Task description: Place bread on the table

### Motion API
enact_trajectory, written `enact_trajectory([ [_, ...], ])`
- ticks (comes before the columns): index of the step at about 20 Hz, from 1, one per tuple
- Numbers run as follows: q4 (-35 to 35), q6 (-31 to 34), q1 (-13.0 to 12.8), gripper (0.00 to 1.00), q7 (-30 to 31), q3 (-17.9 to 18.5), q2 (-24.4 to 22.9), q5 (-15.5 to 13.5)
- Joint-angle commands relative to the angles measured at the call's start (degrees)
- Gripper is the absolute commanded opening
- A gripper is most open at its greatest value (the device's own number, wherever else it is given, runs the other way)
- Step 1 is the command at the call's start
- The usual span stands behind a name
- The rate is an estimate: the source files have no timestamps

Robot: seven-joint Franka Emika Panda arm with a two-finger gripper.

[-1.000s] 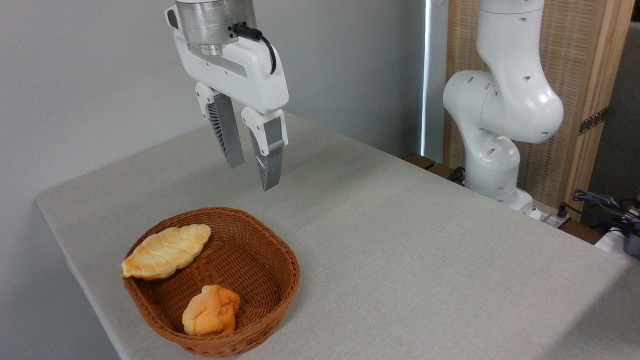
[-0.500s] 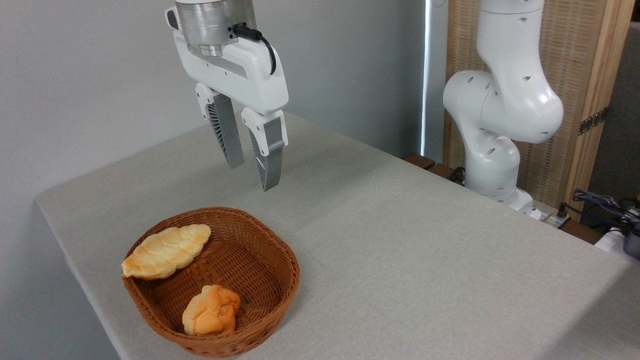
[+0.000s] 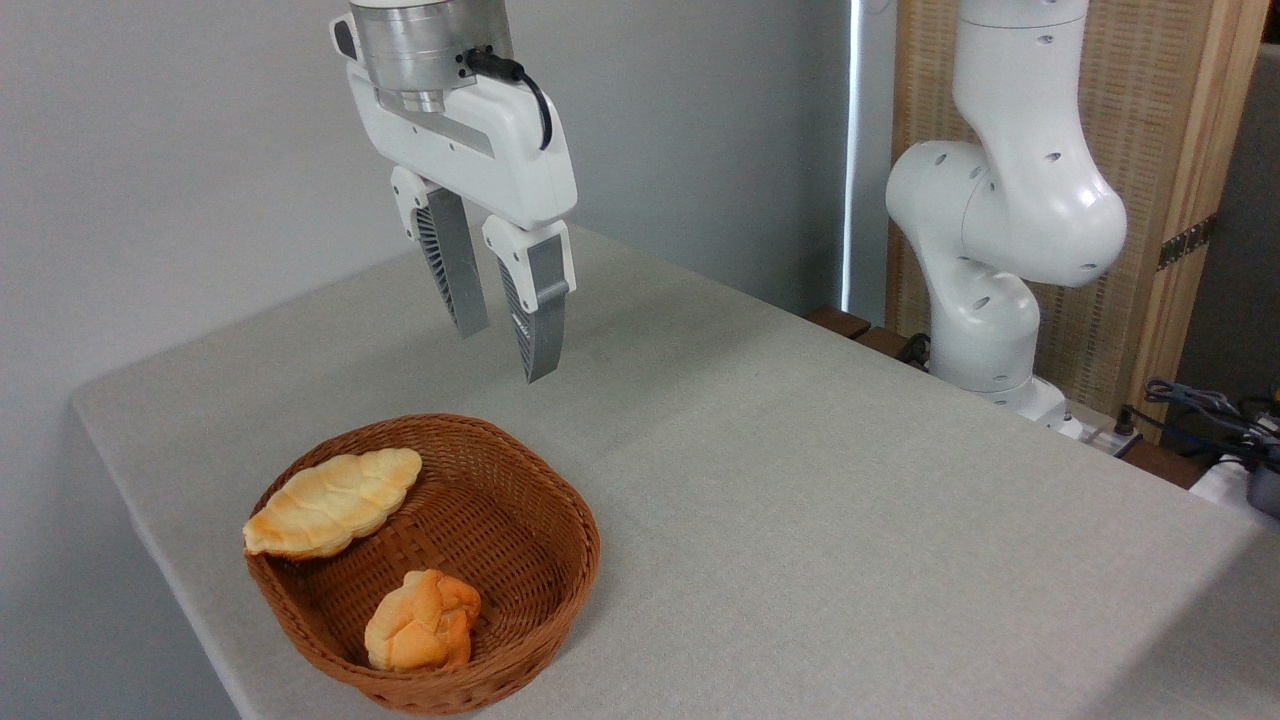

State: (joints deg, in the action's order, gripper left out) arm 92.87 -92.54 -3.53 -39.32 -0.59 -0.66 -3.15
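Observation:
The bread [image 3: 332,502], a long pale golden leaf-shaped loaf with ridges and browned ends, leans on the left rim of a brown wicker basket [image 3: 545,590]. The basket stands on the grey-beige speckled table [image 3: 800,480] near its front left edge. My gripper [image 3: 505,352] hangs in the air above and behind the basket, up and to the right of the bread. Its two grey fingers point down, open, with nothing between them.
A small round orange knotted bun [image 3: 423,620] lies in the basket's front part. The arm's white base and lower links [image 3: 985,250] rise at the table's far right. Cables and dark items [image 3: 1215,415] lie beyond the right edge.

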Motion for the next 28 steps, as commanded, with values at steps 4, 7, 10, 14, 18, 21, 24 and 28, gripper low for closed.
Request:
enact_trajectory([
  [4, -0.1, -1.2, -0.1, 1.00, -0.2, 0.3, 0.1, -1.0],
  [7, -0.1, -1.9, -0.1, 1.00, -0.1, 0.2, 0.4, -1.1],
  [10, -0.1, -3.4, -0.1, 1.00, 0.0, -0.1, 0.5, -1.1],
  [14, -0.1, -5.5, -0.2, 1.00, 0.1, -0.2, 0.9, -2.2],
  [18, -0.1, -7.9, -0.2, 1.00, 0.1, -0.3, 1.9, -3.4],
  [21, 0.0, -10.5, -0.8, 1.00, 0.0, -0.6, 3.0, -3.3],
  [24, 0.3, -11.5, -0.8, 1.00, 0.0, -2.0, 4.2, -3.3],
  [28, 0.3, -11.8, -0.8, 1.00, 0.0, -2.2, 6.9, -7.2],
])
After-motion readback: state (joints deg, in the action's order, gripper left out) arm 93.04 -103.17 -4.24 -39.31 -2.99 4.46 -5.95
